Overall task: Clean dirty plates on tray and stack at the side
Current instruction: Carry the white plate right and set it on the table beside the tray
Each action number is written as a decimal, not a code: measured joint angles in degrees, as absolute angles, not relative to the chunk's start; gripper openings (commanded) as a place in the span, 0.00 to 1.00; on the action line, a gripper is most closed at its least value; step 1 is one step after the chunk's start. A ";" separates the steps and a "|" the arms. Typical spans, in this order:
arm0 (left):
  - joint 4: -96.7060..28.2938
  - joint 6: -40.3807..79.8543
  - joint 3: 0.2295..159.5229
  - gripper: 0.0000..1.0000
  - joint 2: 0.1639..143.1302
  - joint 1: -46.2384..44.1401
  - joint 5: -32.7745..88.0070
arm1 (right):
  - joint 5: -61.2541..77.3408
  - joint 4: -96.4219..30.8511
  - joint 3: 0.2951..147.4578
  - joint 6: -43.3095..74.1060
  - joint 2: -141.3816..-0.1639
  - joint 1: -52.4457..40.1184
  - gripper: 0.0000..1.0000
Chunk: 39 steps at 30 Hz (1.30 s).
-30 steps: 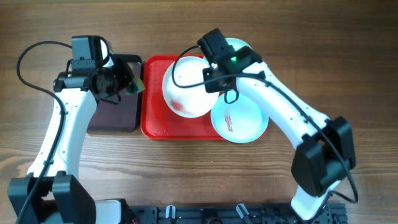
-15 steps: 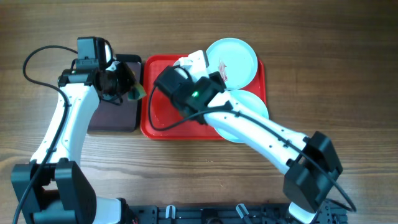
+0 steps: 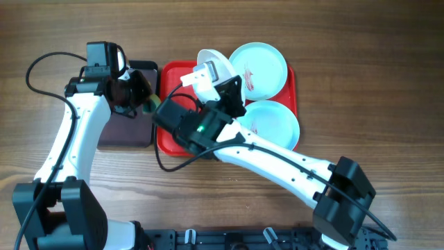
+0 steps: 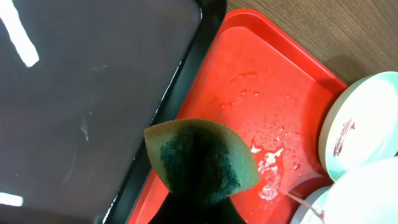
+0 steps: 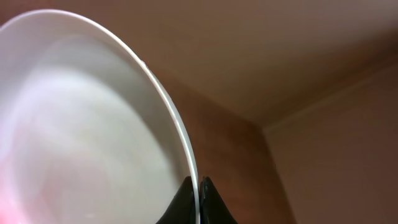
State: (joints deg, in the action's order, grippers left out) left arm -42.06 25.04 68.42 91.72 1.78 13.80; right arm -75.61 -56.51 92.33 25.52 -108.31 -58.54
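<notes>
The right gripper (image 5: pixel 198 188) had its two fingers closed on the rim of the white plate (image 3: pixel 216 64) and held it lifted and steeply tilted, almost on its edge, above the upper middle part of the red tray (image 3: pixel 170 75). The left gripper (image 4: pixel 198 209) was closed on a yellow and green sponge (image 4: pixel 202 158), which hung over the left rim of the red tray, just beside the black tray (image 3: pixel 128 132). In the overhead view the white plate lay to the right of the sponge and a little higher in the frame, near but apart from it, with bare wet tray between them. The left arm was holding the sponge still, and the right arm was the one moving the plate. Which face of the plate was turned to the sponge I could not tell for sure. In the right wrist view its hollow side looked white and glossy, with a faint pink tint at the lower left. The two turquoise plates (image 3: pixel 260 66) (image 3: pixel 277 125) lay flat on the right part of the tray, one above the other in the frame, each with a reddish smear.
</notes>
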 measured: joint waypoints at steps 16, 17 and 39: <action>-42.28 25.23 68.42 0.04 91.72 1.78 13.78 | -59.94 -56.36 92.33 22.87 -108.31 -57.60 0.04; -42.28 25.23 68.42 0.04 91.72 1.78 13.78 | -55.81 -56.58 92.33 22.98 -108.31 -56.38 0.04; -43.75 25.23 68.42 0.04 91.72 1.78 13.58 | 5.06 -63.55 91.83 16.64 -99.79 2.81 0.04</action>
State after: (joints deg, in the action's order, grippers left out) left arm -43.75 25.23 68.42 91.72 1.78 13.58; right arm 5.06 -63.55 91.83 16.64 -99.79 2.81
